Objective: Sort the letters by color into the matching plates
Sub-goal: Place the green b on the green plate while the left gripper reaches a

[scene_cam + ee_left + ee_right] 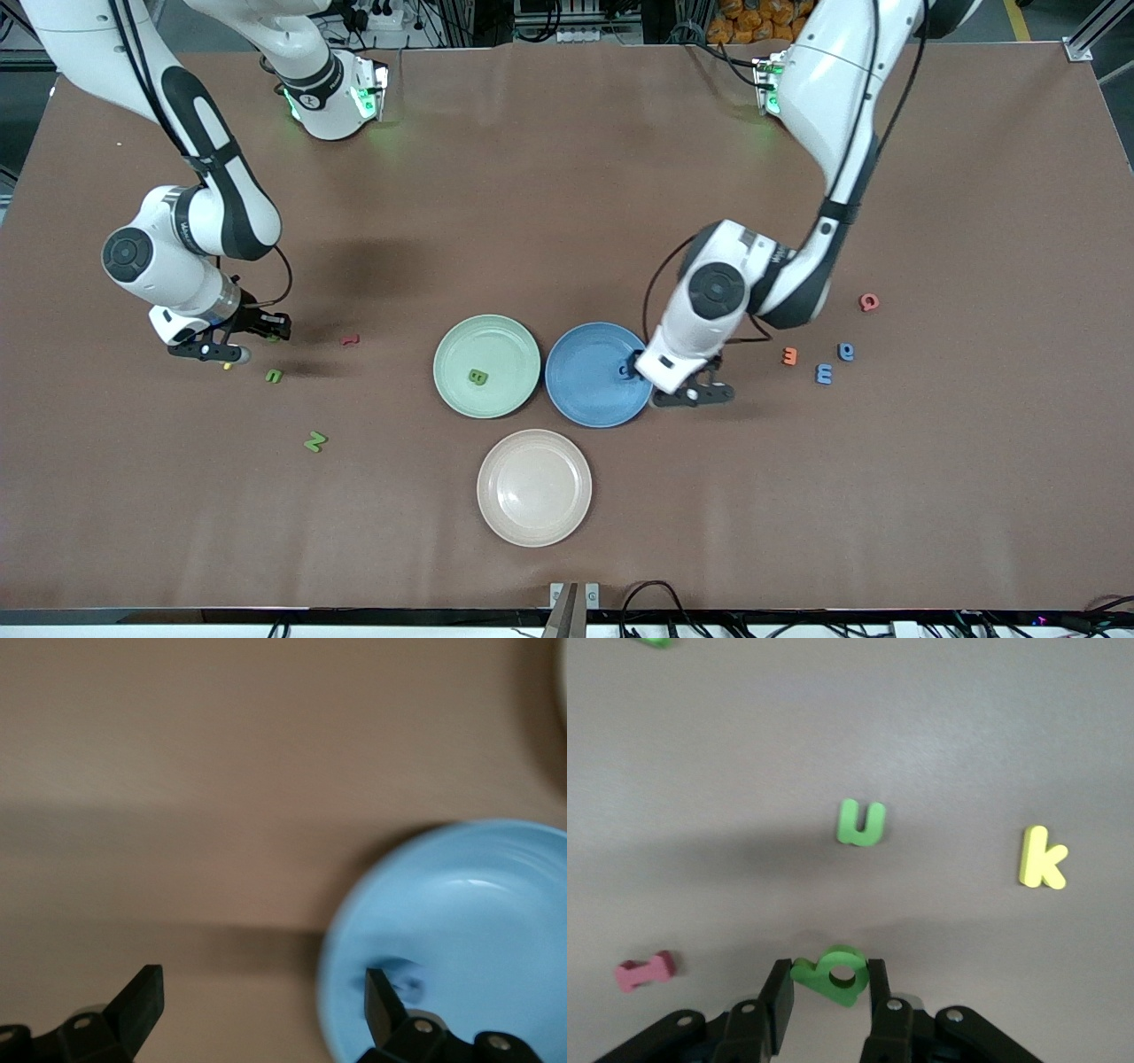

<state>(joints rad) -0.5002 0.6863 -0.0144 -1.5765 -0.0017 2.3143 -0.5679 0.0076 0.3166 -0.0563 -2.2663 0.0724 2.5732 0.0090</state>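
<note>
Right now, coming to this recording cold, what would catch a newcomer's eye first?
Three plates sit mid-table: the mint green plate holding one green letter, the blue plate beside it, and a cream plate nearer the camera. The left gripper hangs open over the blue plate's rim, a blue letter lying in the plate. Toward the right arm's end, the right gripper is shut on a green letter.
</note>
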